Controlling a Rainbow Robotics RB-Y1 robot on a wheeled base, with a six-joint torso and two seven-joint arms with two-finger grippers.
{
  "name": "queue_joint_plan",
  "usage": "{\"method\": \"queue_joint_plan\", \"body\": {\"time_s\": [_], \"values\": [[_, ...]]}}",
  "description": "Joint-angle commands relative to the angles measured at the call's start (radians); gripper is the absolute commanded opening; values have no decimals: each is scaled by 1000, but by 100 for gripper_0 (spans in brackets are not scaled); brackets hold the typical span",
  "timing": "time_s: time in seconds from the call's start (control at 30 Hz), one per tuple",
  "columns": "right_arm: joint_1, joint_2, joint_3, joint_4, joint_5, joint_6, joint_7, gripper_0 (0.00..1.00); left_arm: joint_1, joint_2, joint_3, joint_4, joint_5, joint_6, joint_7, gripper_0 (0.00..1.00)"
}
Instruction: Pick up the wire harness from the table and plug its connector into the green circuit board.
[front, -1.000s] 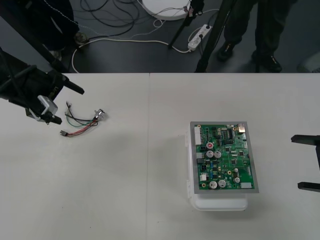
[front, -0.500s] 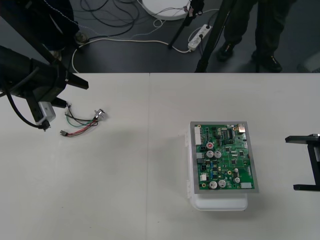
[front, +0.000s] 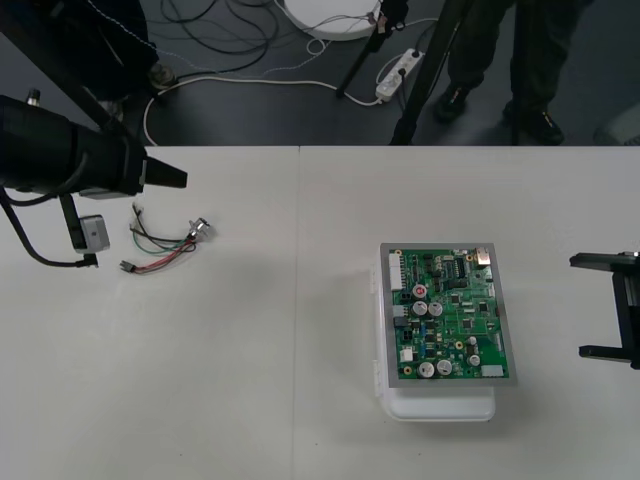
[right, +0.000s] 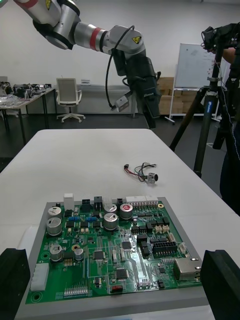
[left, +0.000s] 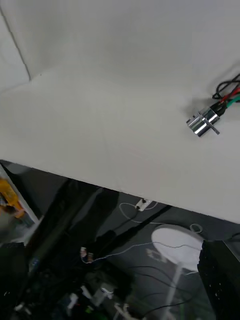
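While harness (front: 160, 243) lies clear of edges, left gripper (front: 160, 180), right gripper (front: 578, 306) hold fingers (front: 600, 260) apart.

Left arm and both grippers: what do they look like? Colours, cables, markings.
The left arm has silver links with a red ring and a yellow warning sticker. A black cable loops off it near a small grey box. The left gripper has a bulky black body. The right gripper has two slim black fingers.
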Motion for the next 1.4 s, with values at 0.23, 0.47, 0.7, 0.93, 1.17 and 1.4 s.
{"method": "queue_joint_plan", "body": {"time_s": [0.23, 0.47, 0.7, 0.93, 1.17, 1.4], "values": [[-18, 57, 2, 17, 32, -9, -37, 100, -46, 63, -45, -53, -1, 135, -255, 100], [-11, 86, 2, 39, 85, -8, -41, 100, -46, 66, -46, -55, -15, 158, -396, 100], [-8, 100, 2, 48, 88, 4, -38, 100, -46, 68, -71, -55, -34, 178, -534, 100], [-4, 108, 2, 49, 103, 31, -27, 100, -63, 70, -123, -60, -34, 203, -646, 100], [-4, 111, 2, 49, 98, 31, -24, 100, -132, 71, -223, -41, -53, 214, -650, 100], [-2, 111, 2, 49, 74, -14, -30, 100, -175, 70, -316, -1, -67, 254, -651, 100]]}}
